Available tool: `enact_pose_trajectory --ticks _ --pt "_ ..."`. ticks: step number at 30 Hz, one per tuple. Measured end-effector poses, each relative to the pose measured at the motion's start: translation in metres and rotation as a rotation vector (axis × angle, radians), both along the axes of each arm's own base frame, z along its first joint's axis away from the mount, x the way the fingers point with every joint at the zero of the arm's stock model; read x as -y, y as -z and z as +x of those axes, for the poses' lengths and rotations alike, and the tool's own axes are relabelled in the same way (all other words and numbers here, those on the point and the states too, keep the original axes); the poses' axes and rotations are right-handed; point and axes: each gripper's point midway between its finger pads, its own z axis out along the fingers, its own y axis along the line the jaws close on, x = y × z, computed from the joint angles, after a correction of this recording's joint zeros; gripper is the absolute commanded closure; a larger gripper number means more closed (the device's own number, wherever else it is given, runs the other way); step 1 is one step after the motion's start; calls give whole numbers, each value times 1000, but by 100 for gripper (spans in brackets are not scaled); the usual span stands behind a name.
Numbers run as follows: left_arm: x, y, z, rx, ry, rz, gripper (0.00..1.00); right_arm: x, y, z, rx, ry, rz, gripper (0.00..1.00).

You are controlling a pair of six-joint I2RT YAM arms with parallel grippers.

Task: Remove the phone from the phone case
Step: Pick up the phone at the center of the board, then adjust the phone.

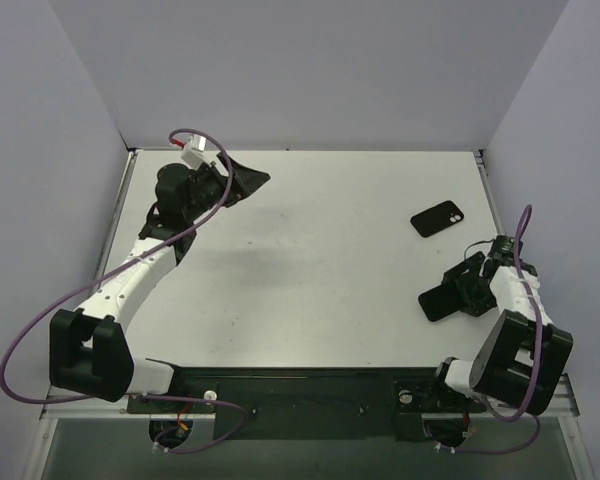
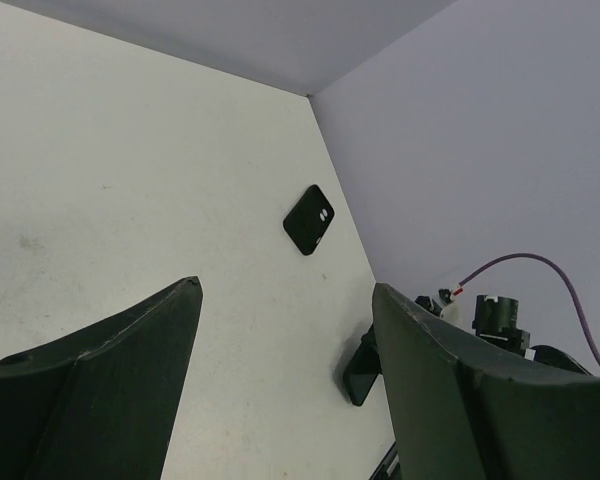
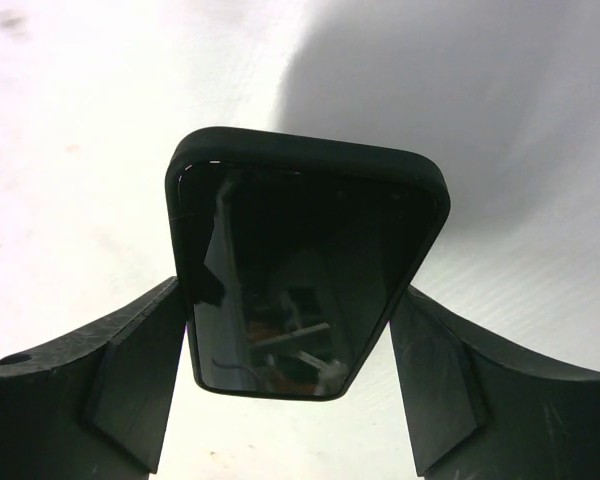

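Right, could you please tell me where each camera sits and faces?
Top external: above, behind the bases, looking down on the table; both arms show.
Left wrist: faces across the table rightward; open left gripper shows.
Right wrist: faces the cased phone, in the right gripper.
Shared: top and left wrist see the flat black item.

This is looking like a robot lab — a small test booth. A white table (image 1: 310, 250) is sitting boxed in by plain pale walls (image 1: 310, 70) on three sides. Two robot arms are standing bolted to a black plate (image 1: 300, 385) at the table's near edge, the left arm (image 1: 130, 280) and the right arm (image 1: 515, 295). Purple cables (image 1: 193, 131) are looping off them. The left gripper (image 2: 287, 288) and the right gripper (image 3: 290, 292) are showing black two-finger claws — lab tools.
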Motion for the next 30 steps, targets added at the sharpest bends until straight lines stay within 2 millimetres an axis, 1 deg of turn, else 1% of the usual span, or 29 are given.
enact_pose_trajectory --ticks 3,6,8,10,13,14,16,17,19,21,22,24,27,28,30 --pt "16 6 -6 0 42 20 21 -10 -18 16 105 -62 -24 100" --pt "39 17 -15 5 106 57 21 -33 -40 37 230 -168 -50 100" --pt "56 24 -25 8 160 83 21 -55 -53 48 299 -252 -54 100" --pt "77 30 -38 13 225 104 21 -76 -62 54 345 -317 -47 100" --pt "105 34 -58 41 319 112 24 -115 -78 61 396 -410 -11 100" --pt "113 34 -65 53 347 115 27 -128 -86 64 417 -439 -1 100" --pt "127 37 -76 69 401 119 30 -153 -104 69 463 -491 22 100" --pt "132 38 -80 74 424 118 31 -168 -117 72 496 -519 37 100" --pt "140 43 -85 73 457 118 30 -191 -140 77 557 -551 69 100" --pt "146 50 -88 64 484 121 26 -211 -164 81 620 -576 101 100" --pt "147 53 -89 61 492 124 24 -220 -175 82 646 -583 113 100" --pt "151 57 -92 50 509 125 23 -233 -195 84 693 -591 135 100" --pt "157 59 -98 52 535 121 23 -247 -214 86 744 -588 163 100" --pt "159 57 -100 62 540 117 23 -248 -214 85 743 -586 159 100" --pt "162 53 -102 80 551 111 27 -251 -215 84 738 -577 165 100"
